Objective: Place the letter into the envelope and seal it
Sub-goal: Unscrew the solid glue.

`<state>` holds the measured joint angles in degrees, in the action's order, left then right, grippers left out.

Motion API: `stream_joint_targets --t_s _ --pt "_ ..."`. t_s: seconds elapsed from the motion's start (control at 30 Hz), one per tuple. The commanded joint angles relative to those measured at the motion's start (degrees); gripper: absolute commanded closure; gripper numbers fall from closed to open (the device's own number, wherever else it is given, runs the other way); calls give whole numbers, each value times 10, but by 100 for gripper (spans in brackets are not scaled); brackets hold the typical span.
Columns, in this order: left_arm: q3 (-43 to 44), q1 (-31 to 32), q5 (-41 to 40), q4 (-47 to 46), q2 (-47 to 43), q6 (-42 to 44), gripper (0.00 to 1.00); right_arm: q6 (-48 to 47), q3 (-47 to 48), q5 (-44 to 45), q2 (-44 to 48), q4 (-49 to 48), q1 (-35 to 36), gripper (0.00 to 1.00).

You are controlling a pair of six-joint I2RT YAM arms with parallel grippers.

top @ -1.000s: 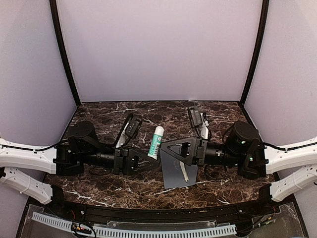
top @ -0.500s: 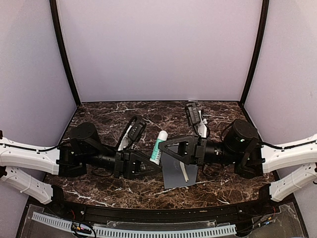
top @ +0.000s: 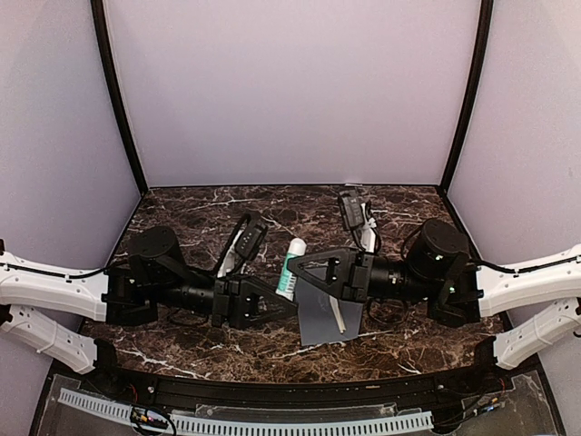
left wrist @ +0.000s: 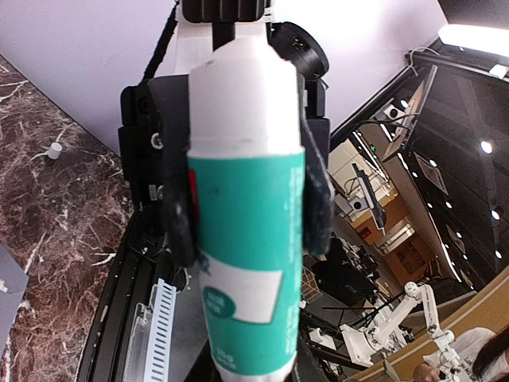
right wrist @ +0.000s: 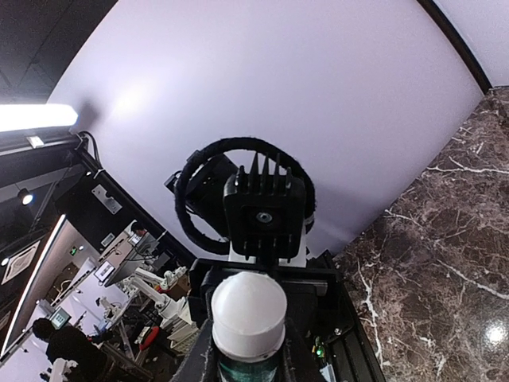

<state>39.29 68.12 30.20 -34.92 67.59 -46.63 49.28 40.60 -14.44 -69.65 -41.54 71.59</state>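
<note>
Showing the work area from above: a dark marble table (top: 182, 350) with both arms folded inward so that they meet at its middle.

**Envelope.** The slate-grey envelope (top: 318, 325) lies flat on the table, right of centre and toward the near edge, partly under the right arm's wrist. Neither gripper touches it. A narrow white strip (top: 338, 318) runs across its face. Whether this is the letter's edge or part of the flap cannot be told.

**Handling (judged).**
- The envelope is probably very light, thin and limp, and likely to skate on the polished stone when pushed.
- It would fold if it were lifted by one corner.
- The safest purchase is a free edge or the flap's point, with the other gripper pressing the body flat.

**Glue stick.** The left gripper (left wrist: 246, 215) is clamped on a teal-and-white glue stick (top: 290, 268), one finger on each side of the barrel. It holds the stick in the air between the two arms, just left of the envelope.

**Cap.** The right gripper (right wrist: 248, 354) meets the stick from the side, and the teal barrel just below the white cap (right wrist: 248, 306) sits between its jaws, which stand narrow. The fingers are cut off at the edge of the wrist view, so whether they actually pinch the barrel cannot be told.

**Step in hand (judged).** The step appears to be passing the glue stick from the left gripper to the right so that the flap can be sealed.
</note>
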Motion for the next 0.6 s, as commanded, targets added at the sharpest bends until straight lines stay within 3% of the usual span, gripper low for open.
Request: stream_joint_targets --t_s 0.0,0.17,0.57 --pt "12 -4 -114 76 -16 29 100 6 19 24 9 36 2 96" --pt "40 -4 -212 190 -9 38 100 7 73 84 -18 185 3 99" --pt "50 -4 -378 299 0 -17 100 49 180 200 -111 392 28 100"
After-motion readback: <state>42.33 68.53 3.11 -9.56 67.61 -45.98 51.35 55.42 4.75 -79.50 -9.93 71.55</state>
